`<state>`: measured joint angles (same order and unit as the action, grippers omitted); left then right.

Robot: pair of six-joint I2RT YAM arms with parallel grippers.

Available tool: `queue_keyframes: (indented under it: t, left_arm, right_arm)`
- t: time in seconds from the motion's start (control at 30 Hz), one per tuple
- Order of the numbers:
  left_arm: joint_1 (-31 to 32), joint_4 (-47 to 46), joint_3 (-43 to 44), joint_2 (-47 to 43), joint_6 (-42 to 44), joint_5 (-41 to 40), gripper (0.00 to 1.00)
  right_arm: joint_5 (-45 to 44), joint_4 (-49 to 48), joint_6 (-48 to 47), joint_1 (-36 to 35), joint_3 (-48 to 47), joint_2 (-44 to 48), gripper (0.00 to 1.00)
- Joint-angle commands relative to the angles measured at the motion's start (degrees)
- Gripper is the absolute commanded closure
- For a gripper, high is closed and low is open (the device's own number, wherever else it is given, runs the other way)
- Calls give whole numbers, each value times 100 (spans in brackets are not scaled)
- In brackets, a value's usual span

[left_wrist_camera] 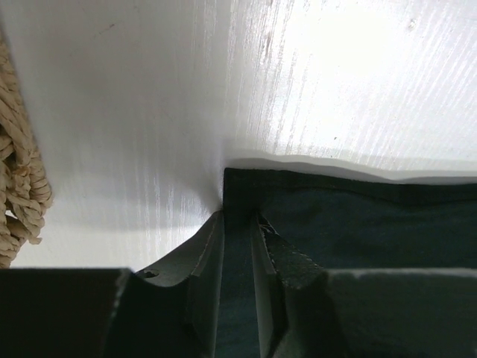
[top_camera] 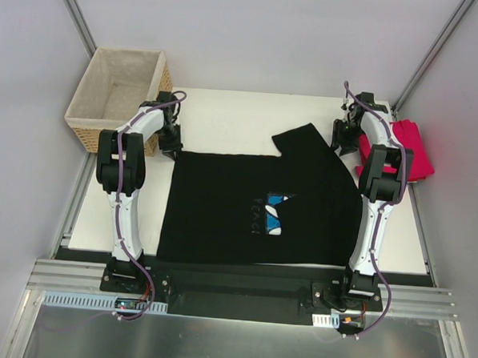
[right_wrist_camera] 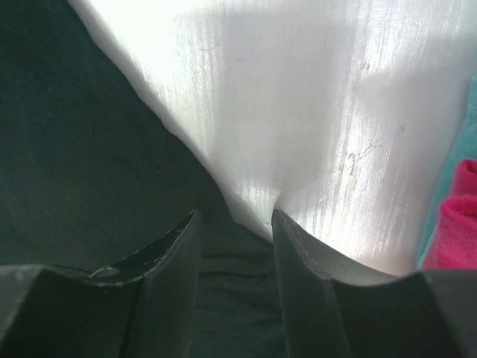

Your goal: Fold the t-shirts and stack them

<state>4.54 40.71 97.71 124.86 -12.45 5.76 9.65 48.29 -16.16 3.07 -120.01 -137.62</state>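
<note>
Viewing the top camera, I see the black t-shirt (top_camera: 221,210) spread flat across the white table (top_camera: 226,114), its blue daisy print (top_camera: 273,214) facing up near the middle. One sleeve (top_camera: 305,140) sticks out on the far side, towards the right.

Left arm: the left gripper (top_camera: 172,149) sits at the far left corner of the black t-shirt, just beside the wicker basket (top_camera: 83,132). In the left wrist view the fingers (left_wrist_camera: 205,257) stand close together with the dark cloth edge lying between them, so I read this gripper as still closing on the black t-shirt. The table surface beyond the hem is bare white.

Right arm: the right gripper (top_camera: 339,144) sits at the far right edge of the same shirt. In the right wrist view its fingers (right_wrist_camera: 298,257) stand apart with the cloth edge lying between them; I cannot tell whether they clamp it.

The pinkish-red t-shirt (top_camera: 412,156) lies folded at the right edge of the table, just beyond the right arm, apart from the black one
</note>
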Motion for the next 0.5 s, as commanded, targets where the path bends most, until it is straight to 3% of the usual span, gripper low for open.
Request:
queue_keyframes:
  t: [0.0,0.1,0.27,0.47]
  left_arm:
    - [47,43,99,188,67,127,87]
    - [39,42,99,179,93,136,100]
    - [47,43,90,171,93,136,100]
    - [47,34,116,-31,23,-13,100]
  right_arm:
    - [195,-57,-115,-105,-155,-160,56]
    - [239,-74,-133,-114,-111,-151,67]
    - [239,-83,-150,-114,3,-116,99]
    - [-24,-74,-168,-114,21,-19,99]
